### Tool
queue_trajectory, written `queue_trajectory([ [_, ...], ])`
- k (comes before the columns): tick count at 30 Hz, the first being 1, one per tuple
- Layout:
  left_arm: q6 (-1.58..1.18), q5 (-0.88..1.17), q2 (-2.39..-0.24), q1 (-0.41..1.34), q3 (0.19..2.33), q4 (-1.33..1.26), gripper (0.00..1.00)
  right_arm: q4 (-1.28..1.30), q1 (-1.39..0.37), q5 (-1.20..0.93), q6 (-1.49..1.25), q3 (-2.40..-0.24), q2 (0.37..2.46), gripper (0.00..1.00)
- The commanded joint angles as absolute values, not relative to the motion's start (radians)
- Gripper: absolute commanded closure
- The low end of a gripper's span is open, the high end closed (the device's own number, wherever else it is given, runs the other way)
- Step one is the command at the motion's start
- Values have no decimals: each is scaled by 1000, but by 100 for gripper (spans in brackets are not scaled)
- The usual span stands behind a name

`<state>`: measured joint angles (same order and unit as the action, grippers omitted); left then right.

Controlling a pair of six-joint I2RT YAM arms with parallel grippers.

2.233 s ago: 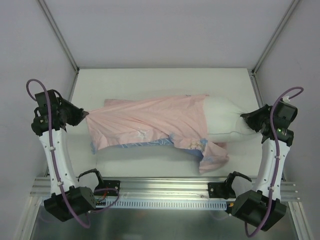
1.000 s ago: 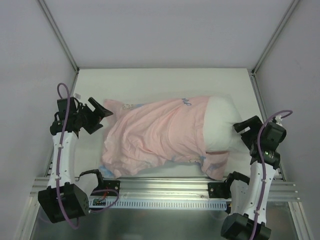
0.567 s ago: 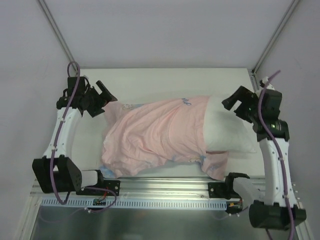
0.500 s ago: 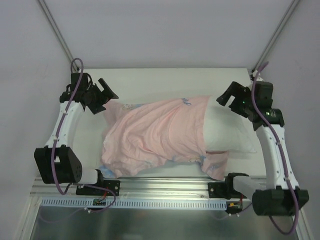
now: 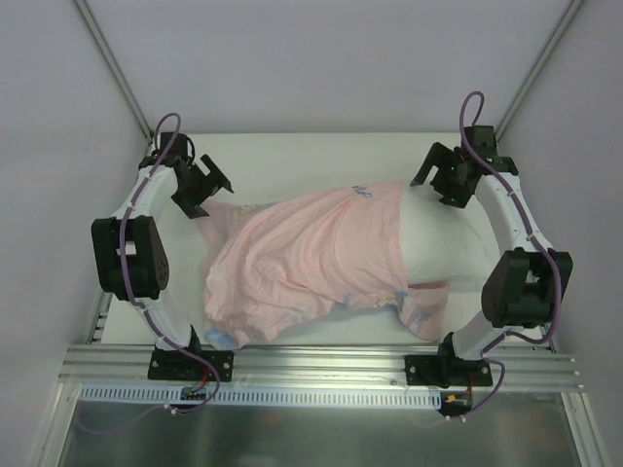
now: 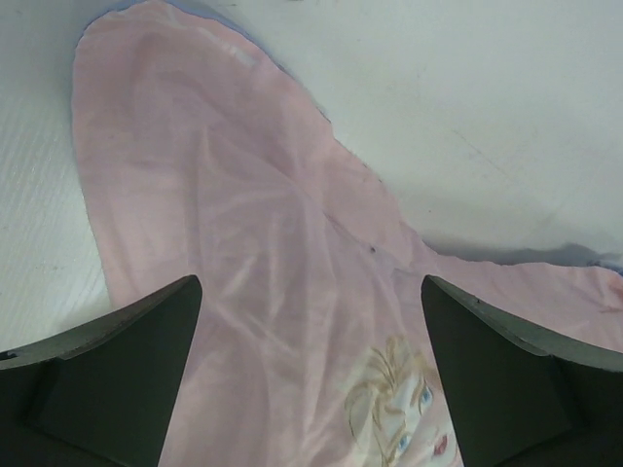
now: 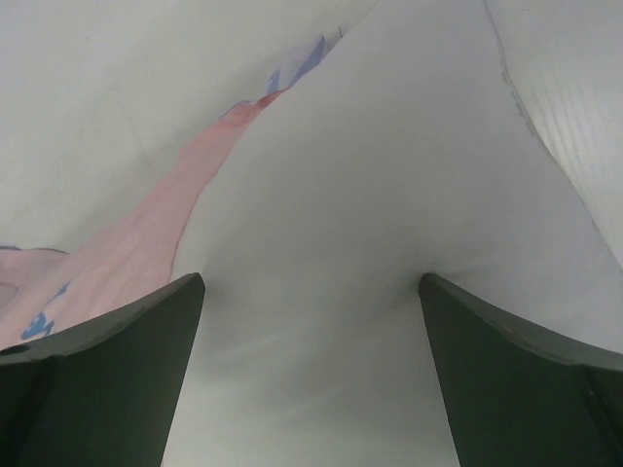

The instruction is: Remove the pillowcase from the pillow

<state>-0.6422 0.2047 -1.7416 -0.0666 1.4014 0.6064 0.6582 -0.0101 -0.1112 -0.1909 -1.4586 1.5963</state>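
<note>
Far back, both arms just let go.
Empty left end effector [image 5: 207, 193] and right end effector [image 5: 435, 183] gape open; pillowcase [image 5: 302, 258] mostly covers pillow [image 5: 443, 243].

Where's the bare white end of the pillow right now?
In the top view, the plump white pillow sticks out of the pink fabric pillowcase on the table's right side, beneath the open right gripper.
</note>
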Motion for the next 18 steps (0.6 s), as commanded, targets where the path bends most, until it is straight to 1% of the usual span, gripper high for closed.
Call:
queue_trajectory([
  [1,-672,199,-1810,-72,1443,634,3,634,-5,-175,-224,-1430,1643,2],
  [4,-680,233,-1856,-71,1431,632,3,549,-5,-228,-251,-1347,1649,6],
  [6,-684,230,-1867,-54,1404,632,4,516,-6,-262,-267,-1296,1637,17],
  [7,-680,230,-1868,-45,1394,632,7,490,-6,-268,-271,-1283,1632,24],
  [8,-681,230,-1867,-35,1384,632,14,479,-6,-273,-276,-1270,1626,43],
  [9,-684,229,-1861,-22,1359,632,19,471,-5,-275,-285,-1255,1614,57],
  [10,-686,222,-1858,-17,1350,632,25,453,-5,-273,-293,-1247,1605,85],
  [11,-686,218,-1853,-14,1344,632,40,446,-5,-267,-301,-1240,1594,95],
  [12,-687,215,-1852,-15,1336,630,49,445,-5,-262,-313,-1230,1585,99],
  [13,-684,203,-1850,-15,1335,632,58,433,-5,-259,-314,-1224,1559,99],
  [14,-681,199,-1848,-15,1336,632,72,425,-5,-258,-318,-1218,1545,99],
  [15,-673,199,-1844,-17,1342,632,100,423,-5,-249,-322,-1213,1528,99],
  [18,-692,180,-1803,-25,1335,632,100,425,0,-221,-330,-1203,1457,99],
])
